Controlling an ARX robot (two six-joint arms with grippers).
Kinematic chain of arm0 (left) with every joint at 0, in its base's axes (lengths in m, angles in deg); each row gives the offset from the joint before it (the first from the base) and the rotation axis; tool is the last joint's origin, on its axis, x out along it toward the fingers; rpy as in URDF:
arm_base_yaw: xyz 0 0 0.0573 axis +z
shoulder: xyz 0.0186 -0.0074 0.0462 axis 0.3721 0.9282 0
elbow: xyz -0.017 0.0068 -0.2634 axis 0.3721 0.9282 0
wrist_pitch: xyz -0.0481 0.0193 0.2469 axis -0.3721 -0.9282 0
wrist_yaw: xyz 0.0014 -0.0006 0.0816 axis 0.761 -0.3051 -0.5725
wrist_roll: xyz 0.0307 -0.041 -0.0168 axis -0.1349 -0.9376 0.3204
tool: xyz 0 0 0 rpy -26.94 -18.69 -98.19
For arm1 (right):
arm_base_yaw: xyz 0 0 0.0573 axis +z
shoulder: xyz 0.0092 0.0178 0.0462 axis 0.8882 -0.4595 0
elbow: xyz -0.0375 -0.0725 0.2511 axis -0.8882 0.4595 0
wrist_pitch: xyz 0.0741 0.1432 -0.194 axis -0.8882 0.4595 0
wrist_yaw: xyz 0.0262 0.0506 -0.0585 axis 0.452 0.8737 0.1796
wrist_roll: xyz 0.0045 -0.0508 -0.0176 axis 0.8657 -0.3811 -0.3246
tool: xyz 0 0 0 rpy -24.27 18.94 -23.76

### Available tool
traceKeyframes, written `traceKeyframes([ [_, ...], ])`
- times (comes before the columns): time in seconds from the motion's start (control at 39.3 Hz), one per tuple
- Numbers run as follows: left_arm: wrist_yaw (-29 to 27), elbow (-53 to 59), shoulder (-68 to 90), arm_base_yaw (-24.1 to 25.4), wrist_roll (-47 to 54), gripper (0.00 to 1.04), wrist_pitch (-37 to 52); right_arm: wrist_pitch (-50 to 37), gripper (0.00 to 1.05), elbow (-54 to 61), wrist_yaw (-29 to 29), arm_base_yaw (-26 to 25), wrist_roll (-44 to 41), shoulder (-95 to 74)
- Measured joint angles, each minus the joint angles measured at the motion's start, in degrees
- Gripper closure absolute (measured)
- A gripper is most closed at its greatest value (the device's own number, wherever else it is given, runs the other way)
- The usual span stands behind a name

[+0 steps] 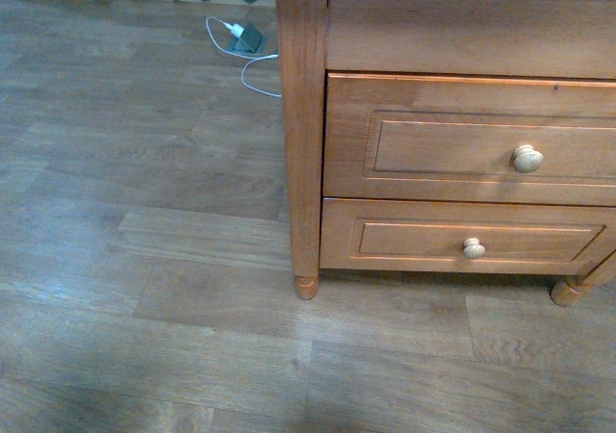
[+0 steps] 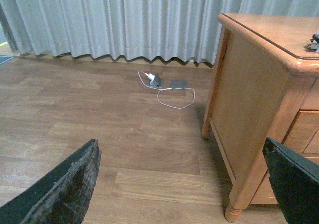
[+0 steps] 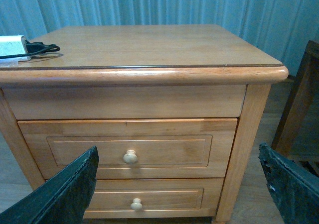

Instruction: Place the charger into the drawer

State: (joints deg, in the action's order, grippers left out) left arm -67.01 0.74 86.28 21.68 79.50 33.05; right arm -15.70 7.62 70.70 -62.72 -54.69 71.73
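Left pincer [image 2: 179,149] is spread wide and empty, hanging over the floor to the left of the nightstand [image 2: 249,109]. Right pincer [image 3: 178,152] is likewise spread and empty, facing the nightstand's front. Charger [image 3: 14,47], a white block with coiled black cable, lies on the nightstand's top near its left edge. Drawer [image 3: 164,127], the taller upper one in the nightstand, is shut, its round knob [image 3: 130,157] untouched. The task looks to be at its start. Next, a pincer probably needs to close squarely on that knob and pull straight out
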Motion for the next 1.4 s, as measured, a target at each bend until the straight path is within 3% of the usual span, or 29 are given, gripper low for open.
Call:
traceKeyframes([
  [0.15,0.0,0.0,0.0,0.0,0.0,0.06,0.0,0.2,0.09,0.0,0.6,-0.2,0.2,-0.1],
  [0.23,0.0,0.0,0.0,0.0,0.0,0.06,0.0,2.8,0.09,-0.4,8.2,-1.7,2.4,-1.3],
  [0.31,0.0,0.0,0.0,0.0,0.0,0.06,0.0,4.0,0.09,-0.7,9.9,-1.0,4.3,-4.6],
  [0.59,0.0,0.0,0.0,0.0,0.0,0.06,0.0,-7.0,0.09,-7.3,-2.1,14.7,4.5,-36.7],
  [0.81,0.0,0.0,0.0,0.0,0.0,0.06,0.0,-22.3,0.09,-16.5,-4.8,20.2,3.8,-66.7],
  [1.07,0.0,0.0,0.0,0.0,0.0,0.06,0.0,-34.1,0.09,-29.3,-9.4,20.6,2.2,-93.1],
  [1.4,0.0,0.0,0.0,0.0,0.0,0.06,0.0,-37.7,0.09,-39.0,-10.3,15.4,0.5,-109.1],
])
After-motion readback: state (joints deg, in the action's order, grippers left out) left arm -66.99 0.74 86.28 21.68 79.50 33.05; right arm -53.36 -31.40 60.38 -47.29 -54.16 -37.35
